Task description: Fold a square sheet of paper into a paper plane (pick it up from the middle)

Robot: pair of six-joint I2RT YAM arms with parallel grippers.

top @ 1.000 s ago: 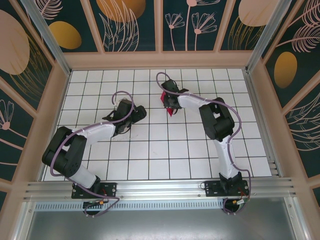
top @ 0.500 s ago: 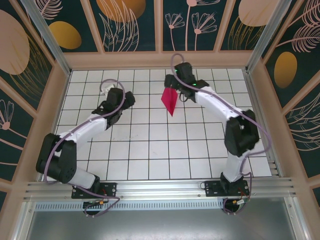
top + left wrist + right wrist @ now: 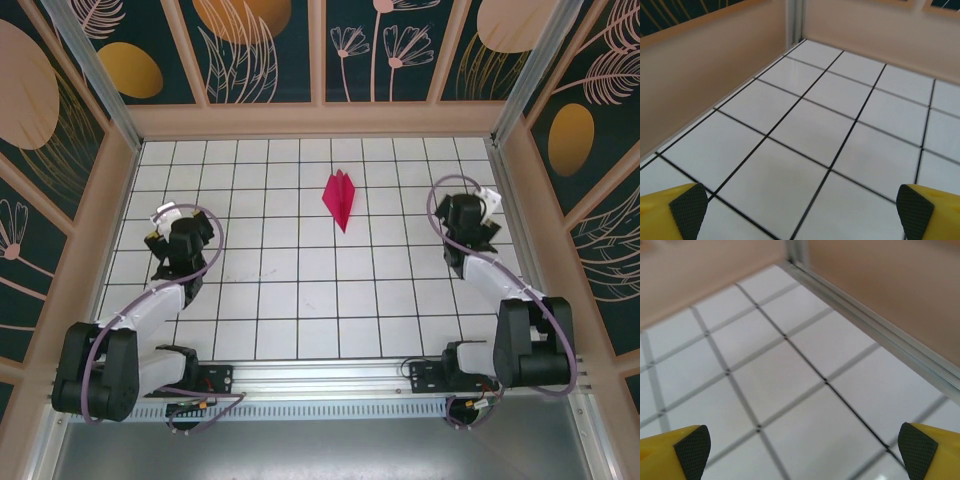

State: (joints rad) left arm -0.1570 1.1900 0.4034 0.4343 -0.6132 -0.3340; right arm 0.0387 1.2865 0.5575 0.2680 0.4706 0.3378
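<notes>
Both arms are drawing back to their own sides, and the right jaws, having released the paper plane (image 3: 340,198), are standing spread wide and empty. The left jaws are gaping just as wide, gripping nothing. The plane is lying on the desk (image 3: 300,300) between the two sets of jaws, well apart from each.

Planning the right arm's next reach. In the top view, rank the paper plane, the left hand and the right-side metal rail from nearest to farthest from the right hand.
1. right-side metal rail, just right of the right hand.
2. paper plane, mid-table toward the far side, on its left.
3. left hand, across the table near the left edge.
</notes>
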